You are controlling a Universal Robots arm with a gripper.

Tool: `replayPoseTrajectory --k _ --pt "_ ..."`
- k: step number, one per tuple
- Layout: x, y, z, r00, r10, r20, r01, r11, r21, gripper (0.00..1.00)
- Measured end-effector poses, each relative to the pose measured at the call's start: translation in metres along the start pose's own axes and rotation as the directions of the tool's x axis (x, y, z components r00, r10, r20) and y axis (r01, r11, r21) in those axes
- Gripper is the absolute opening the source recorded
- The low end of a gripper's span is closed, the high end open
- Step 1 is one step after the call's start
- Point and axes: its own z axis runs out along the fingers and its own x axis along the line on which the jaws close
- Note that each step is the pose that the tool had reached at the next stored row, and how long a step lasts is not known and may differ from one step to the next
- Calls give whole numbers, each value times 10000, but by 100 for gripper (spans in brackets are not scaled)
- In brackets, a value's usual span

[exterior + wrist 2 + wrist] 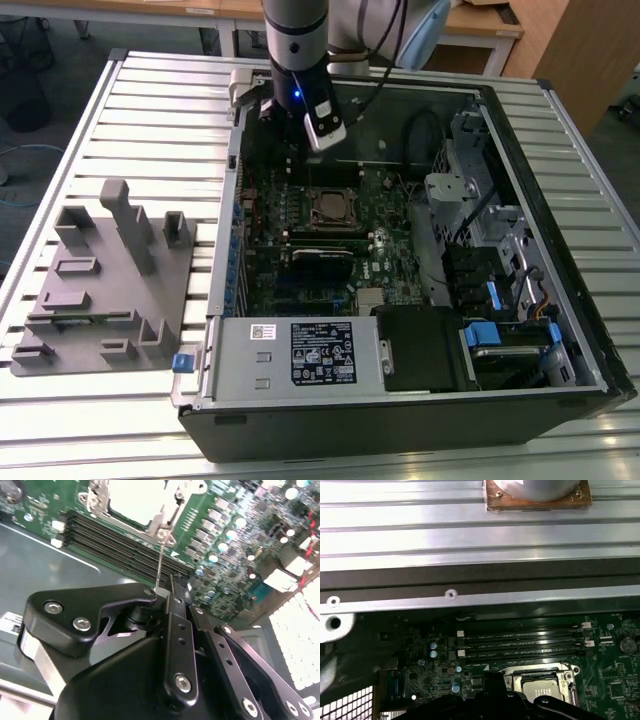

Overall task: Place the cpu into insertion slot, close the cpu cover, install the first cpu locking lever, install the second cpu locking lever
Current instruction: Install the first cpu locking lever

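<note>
Slatted metal surface point(110, 120) carries the open computer case point(400, 425), laid on its side so the motherboard point(395, 250) faces up and I can come at the cpu socket point(330, 208) from above; all places below are given off that socket. My gripper point(169, 591) hangs just beside the socket, over the memory slots point(125, 547), low to the board. It looks clenched with nothing seen between the fingers. I judge that as a closed tip for working thin wire, not a grasp. The cpu cover point(161, 524) lies flat on the socket, framing the cpu point(131, 502), which sits in the slot with its metal top showing through the window. The locking lever point(160, 555), a thin wire, runs from the socket's corner out to my gripper tip. Touching or just short, can't tell. It looks unlatched.
</note>
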Motion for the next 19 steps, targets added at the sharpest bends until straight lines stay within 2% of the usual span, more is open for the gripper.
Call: replayPoseTrajectory --k 6,12,13,15,16,19 --pt "-134 10 13 10000 0 0 0 10000 0 10" --pt "-149 11 15 10000 1 1 -1 10000 0 10" --pt "-153 12 18 10000 -3 3 3 10000 16 10" --pt "-161 15 25 10000 -13 12 13 9999 159 10" --pt "-169 15 31 10000 -18 16 18 9998 197 10" --pt "-209 19 54 10000 -19 17 19 9997 224 10"
